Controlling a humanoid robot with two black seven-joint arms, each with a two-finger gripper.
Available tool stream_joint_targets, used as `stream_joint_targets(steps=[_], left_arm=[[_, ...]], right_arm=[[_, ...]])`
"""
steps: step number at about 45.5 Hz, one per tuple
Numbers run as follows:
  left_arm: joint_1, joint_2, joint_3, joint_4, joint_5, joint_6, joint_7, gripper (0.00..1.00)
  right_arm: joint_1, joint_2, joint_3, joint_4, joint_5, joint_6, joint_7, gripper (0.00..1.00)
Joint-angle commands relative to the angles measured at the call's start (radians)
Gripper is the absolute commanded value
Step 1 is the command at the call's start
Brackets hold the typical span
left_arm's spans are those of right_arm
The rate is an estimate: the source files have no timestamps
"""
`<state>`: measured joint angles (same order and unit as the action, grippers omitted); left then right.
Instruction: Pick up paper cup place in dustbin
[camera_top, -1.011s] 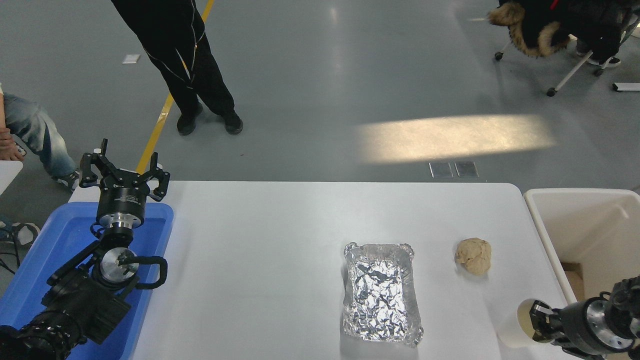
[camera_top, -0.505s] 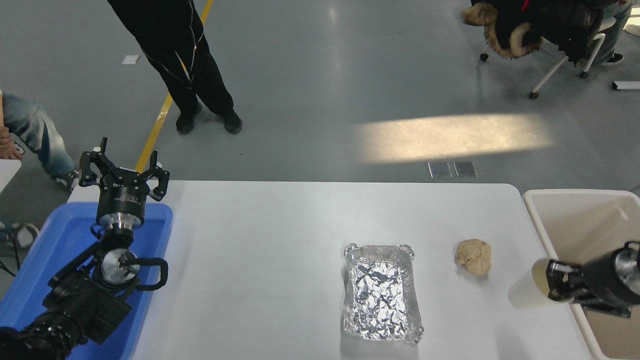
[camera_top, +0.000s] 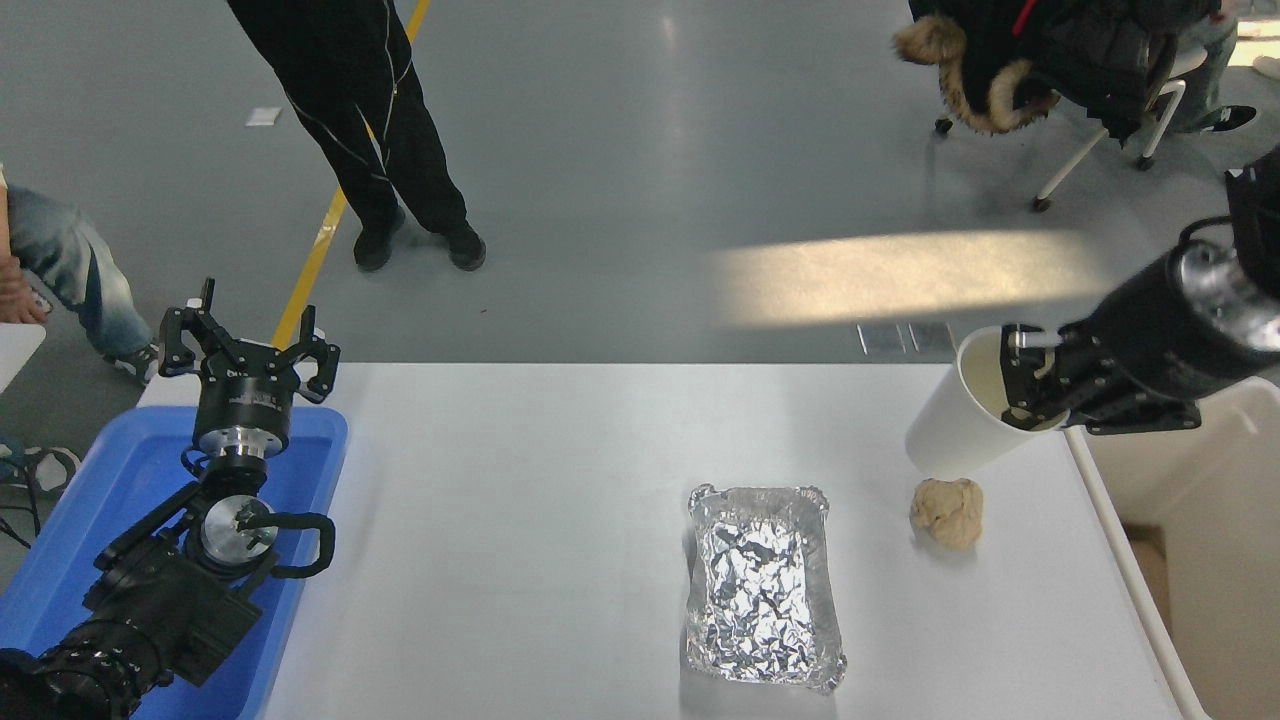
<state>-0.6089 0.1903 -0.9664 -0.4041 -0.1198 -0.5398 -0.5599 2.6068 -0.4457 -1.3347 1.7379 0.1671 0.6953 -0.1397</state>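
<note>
The large cream-white plastic dustbin (camera_top: 1160, 520) runs off the right edge, its far rim hidden behind the black right pincer (camera_top: 1030, 390). One of that pincer's fingers (camera_top: 1020, 385) covers part of the small white paper cup's (camera_top: 950, 425) cream inside. The blue plastic tub (camera_top: 310, 450) is cut by the left and bottom edges and partly hidden under the left arm.

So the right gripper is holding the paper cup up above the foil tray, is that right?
Not quite. In the head view the right gripper does hold the paper cup up, but it hangs above the dough lump near the dustbin, not the foil tray.
</note>
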Motion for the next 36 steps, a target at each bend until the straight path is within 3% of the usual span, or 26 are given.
stream_joint_targets(steps=[1, 11, 17, 36], left_arm=[[0.0, 0.0, 0.0, -0.001, 0.0, 0.0, 0.0, 0.99], [0.0, 0.0, 0.0, -0.001, -0.001, 0.001, 0.0, 0.99], [0.0, 0.0, 0.0, 0.001, 0.0, 0.0, 0.0, 0.99], [0.0, 0.0, 0.0, -0.001, 0.0, 0.0, 0.0, 0.99]], right_arm=[[0.159, 0.027, 0.017, 0.007, 0.025, 0.09, 0.003, 0.0], [0.006, 0.022, 0.002, -0.006, 0.015, 0.081, 0.0, 0.0], [-0.166, 0.019, -0.043, -0.038, -0.003, -0.069, -0.003, 0.0], [-0.735, -0.116, -0.075, -0.472, -0.006, -0.304, -0.005, 0.0]])
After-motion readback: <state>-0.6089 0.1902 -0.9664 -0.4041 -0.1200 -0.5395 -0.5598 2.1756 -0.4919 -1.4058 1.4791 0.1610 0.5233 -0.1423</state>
